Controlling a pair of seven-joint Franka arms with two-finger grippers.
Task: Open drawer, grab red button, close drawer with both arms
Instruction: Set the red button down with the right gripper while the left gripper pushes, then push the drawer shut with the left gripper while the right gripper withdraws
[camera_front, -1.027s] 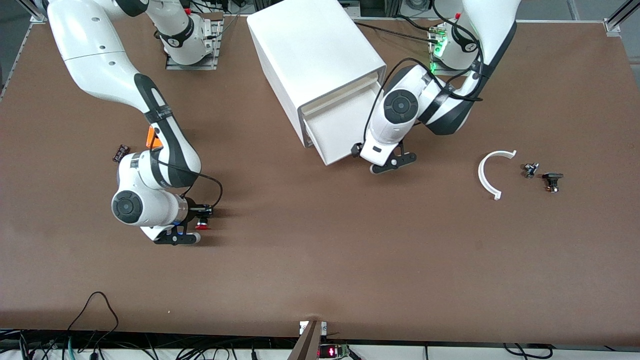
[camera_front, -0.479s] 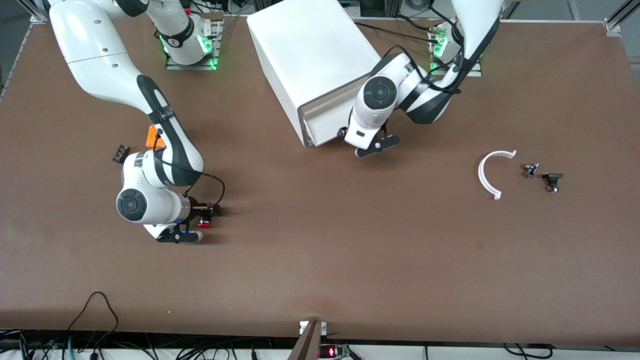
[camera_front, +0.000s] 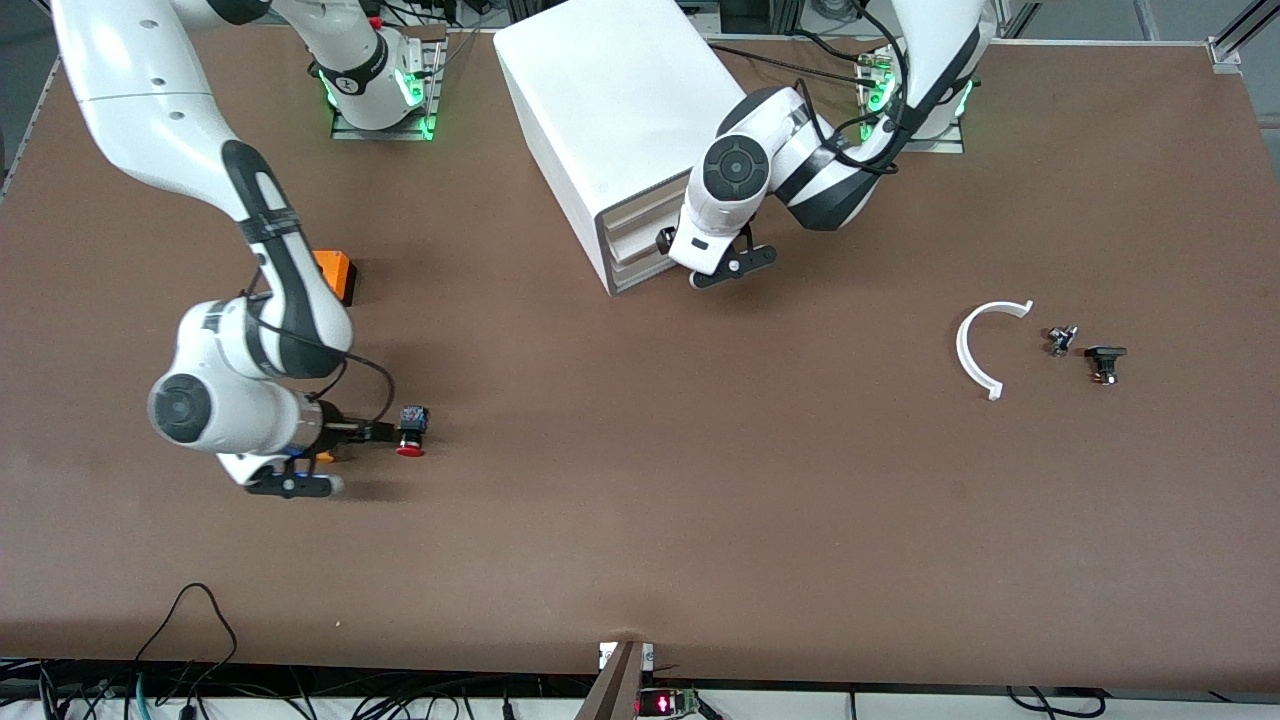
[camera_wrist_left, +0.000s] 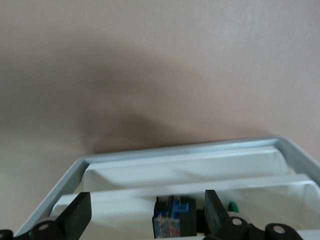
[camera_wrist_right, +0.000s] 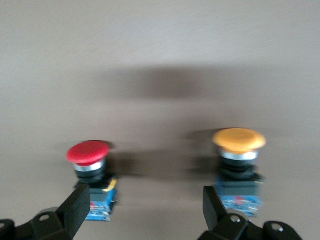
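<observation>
Drawer (camera_front: 640, 240) now shut (button (camera_front: 411, 433) released)

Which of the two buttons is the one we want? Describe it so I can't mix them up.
Start at the right arm's end of the table, nearer the front camera than the orange cube. The button lies on the table just off the right gripper. It has a red mushroom cap on a black-and-blue body; the button beside it has an orange-yellow cap.

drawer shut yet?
Yes, shut. In the front view the drawer front sits within the cabinet's rim, with the open left gripper at it.
</observation>
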